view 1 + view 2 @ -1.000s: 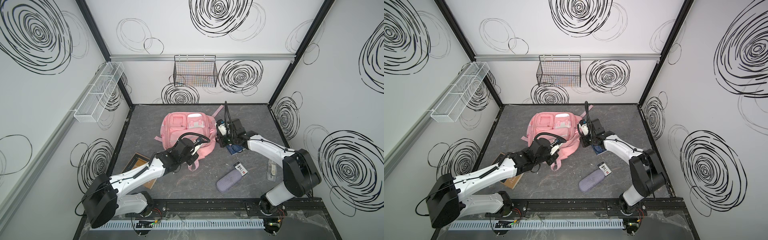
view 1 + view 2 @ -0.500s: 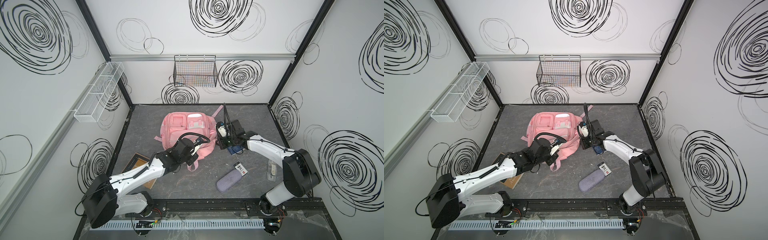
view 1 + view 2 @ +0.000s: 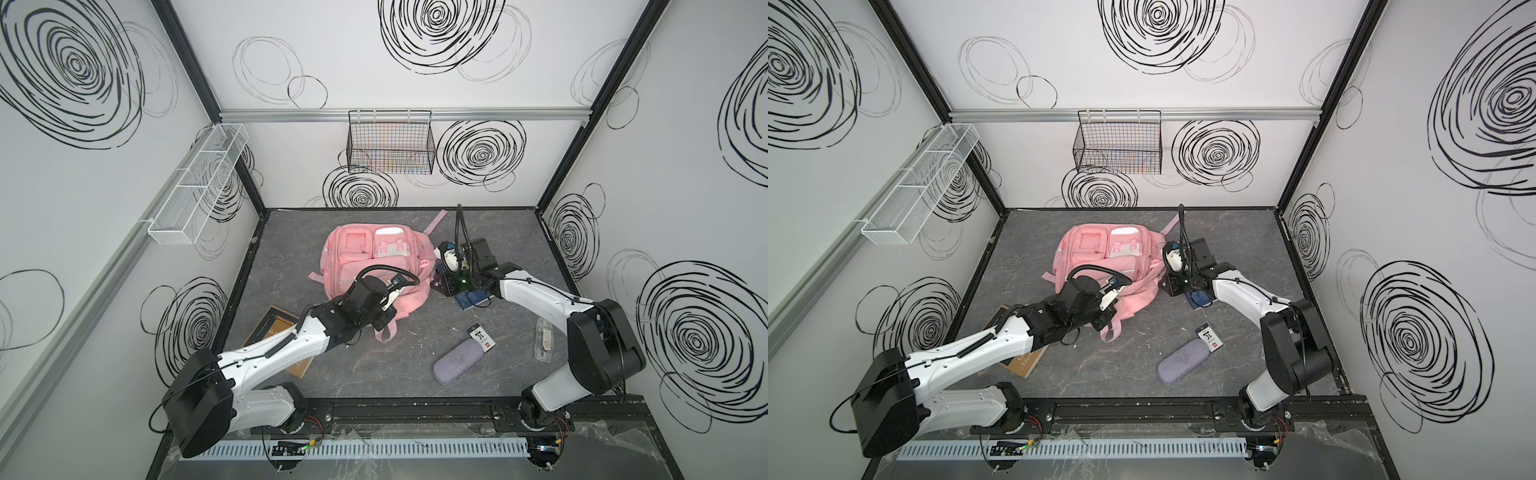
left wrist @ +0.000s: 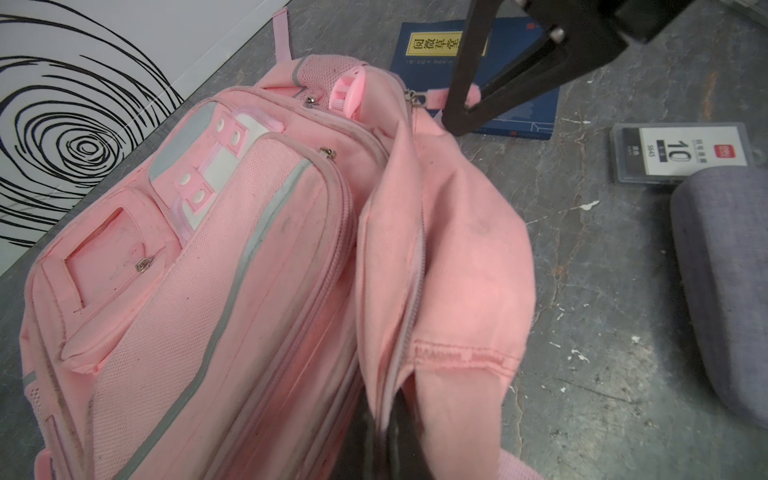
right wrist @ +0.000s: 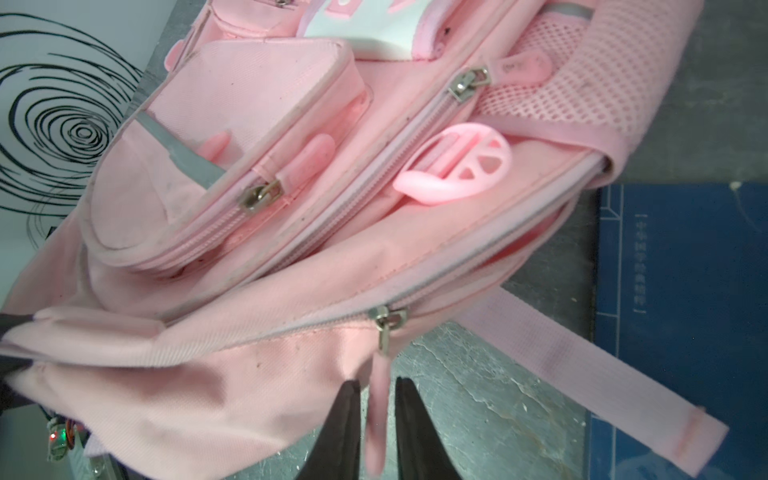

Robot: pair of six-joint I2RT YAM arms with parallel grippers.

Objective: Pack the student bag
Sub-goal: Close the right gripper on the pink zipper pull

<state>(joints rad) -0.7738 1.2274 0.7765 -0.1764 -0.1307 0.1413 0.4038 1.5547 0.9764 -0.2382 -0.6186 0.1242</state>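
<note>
Pink student bag (image 3: 374,253) lying front-up on a grey marbled tabletop (image 3: 374,382), in the middle and toward the back wall, with its pockets and white flap patch facing the ceiling.

From the near left, the left tool (image 4: 388,432) is pinched tight on a fold of the bag's pink fabric at its near edge, beside the main zip.

From the near right, the right tool (image 5: 377,390) sits at the bag's right side. Its two black fingers (image 5: 345,428) stand narrowly parted, and a pink zipper pull (image 5: 376,432) hangs between them. A sliver of gap shows on either side of the pull, so it does not look clamped.

A blue book (image 3: 473,297) lies flat just beside the bag, below the right tool, and one pink strap (image 5: 582,361) of the bag trails across it.

Closer to the front, a grey-lilac pouch (image 3: 457,368) lies just beside a small labelled pack (image 3: 481,337) marked 10. A clear packet (image 3: 545,343) lies near the right edge. A brown book (image 3: 274,328) lies partly under the left arm.

A black wire basket (image 3: 390,145) hangs on the back wall, and a white mesh rack (image 3: 199,183) on the left wall.
</note>
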